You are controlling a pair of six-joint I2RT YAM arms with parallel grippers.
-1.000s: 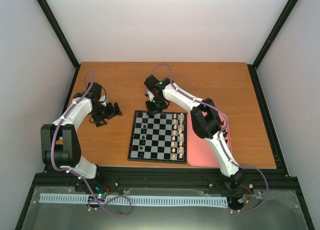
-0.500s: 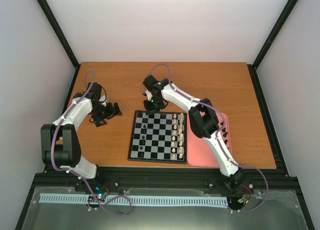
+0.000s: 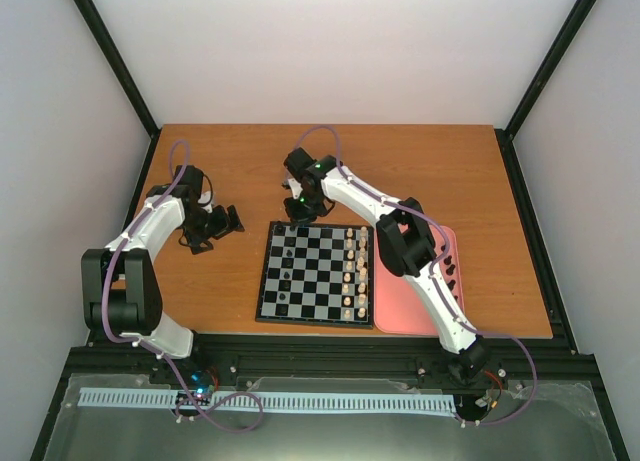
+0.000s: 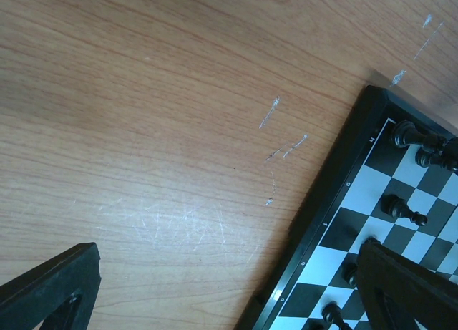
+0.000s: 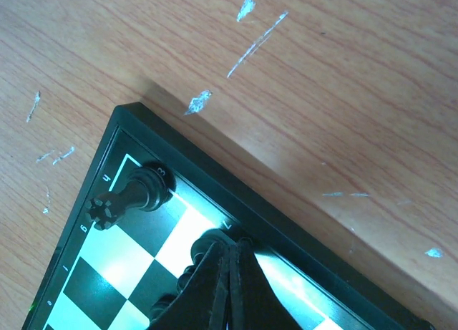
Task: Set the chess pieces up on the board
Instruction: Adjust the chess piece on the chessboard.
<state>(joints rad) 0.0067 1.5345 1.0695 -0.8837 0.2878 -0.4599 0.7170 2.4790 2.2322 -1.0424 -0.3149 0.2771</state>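
Blk chess pieces (image 4: pixel 404 210) upright on board (image 4: pixel 315 208), L fingers (image 4: pixel 50 287) apart off-board, R fingers (image 5: pixel 229 280) together over corner

The left arm (image 3: pixel 160 217) and the right arm (image 3: pixel 441 299) both wear glossy white shells over their long links, with chunky black housings at the joints. A lilac cable (image 3: pixel 320 132) runs in loose loops along each arm. Small green lights (image 3: pixel 322 166) glow on the right arm's wrist. The left hand (image 3: pixel 212 229) and the right hand (image 3: pixel 298 213) are black, and their fingers (image 4: pixel 50 290) are matte black wedges with bevelled edges.
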